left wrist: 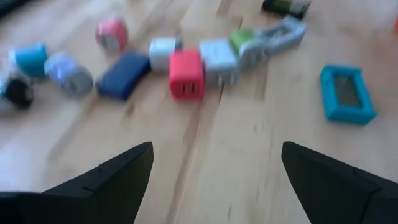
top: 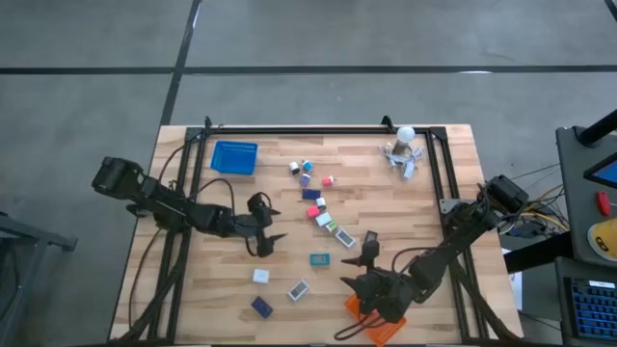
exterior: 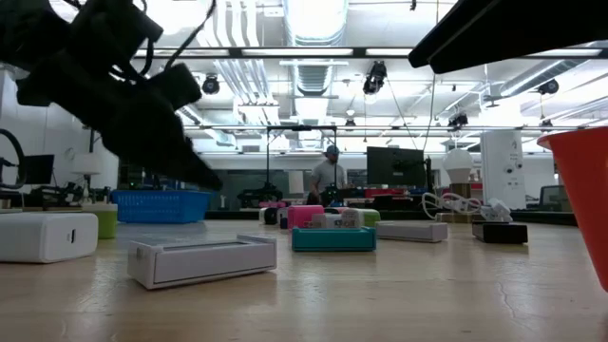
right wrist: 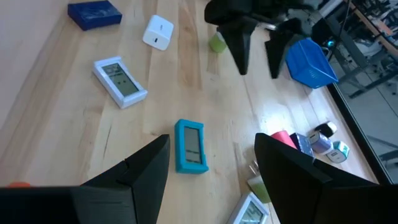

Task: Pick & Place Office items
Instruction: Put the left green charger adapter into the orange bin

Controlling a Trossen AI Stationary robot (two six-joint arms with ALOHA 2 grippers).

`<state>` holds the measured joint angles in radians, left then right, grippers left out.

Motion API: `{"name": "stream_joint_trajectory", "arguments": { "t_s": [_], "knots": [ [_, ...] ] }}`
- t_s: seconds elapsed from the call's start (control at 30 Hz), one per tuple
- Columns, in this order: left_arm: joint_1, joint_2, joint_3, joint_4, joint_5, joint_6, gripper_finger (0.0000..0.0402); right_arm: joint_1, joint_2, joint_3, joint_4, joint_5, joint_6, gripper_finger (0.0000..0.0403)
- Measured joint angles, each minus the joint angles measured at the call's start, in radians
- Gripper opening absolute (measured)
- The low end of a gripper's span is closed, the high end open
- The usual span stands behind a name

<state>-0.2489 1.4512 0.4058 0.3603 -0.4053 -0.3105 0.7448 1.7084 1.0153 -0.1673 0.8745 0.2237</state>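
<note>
1. Little looked done: the office items (top: 318,207) lay scattered across the middle of the table (top: 193,308), none visibly in the blue basket (top: 234,158) near the far left corner.
2. The left gripper (top: 267,226) hovered left of the items, its jaws wide and empty.
3. The right gripper (top: 366,260) hung just right of the teal item (top: 319,258), partly open, holding nothing.
4. The orange basket (top: 376,326) sat at the near edge; its contents could not be made out.
</note>
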Motion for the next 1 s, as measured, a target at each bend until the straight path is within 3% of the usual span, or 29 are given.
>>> {"name": "stream_joint_trajectory", "arguments": {
  "t_s": [0.33,0.53,0.63,1.0],
  "knots": [
    [-0.072,-0.085,0.279,-0.682,-0.002,-0.162,0.0358,0.001,0.000,-0.002,-0.022,-0.017,0.003,0.0228],
    [-0.129,-0.082,0.422,-1.118,0.010,-0.344,0.0358,0.003,0.000,-0.002,-0.047,-0.059,0.042,0.0228],
    [-0.134,-0.082,0.421,-1.180,0.016,-0.408,0.0358,0.004,0.000,-0.002,-0.056,-0.065,0.054,0.0228],
    [-0.136,-0.081,0.333,-1.178,0.076,-0.498,0.0358,0.005,0.000,-0.002,-0.062,-0.083,0.058,0.0228]
  ]
}}
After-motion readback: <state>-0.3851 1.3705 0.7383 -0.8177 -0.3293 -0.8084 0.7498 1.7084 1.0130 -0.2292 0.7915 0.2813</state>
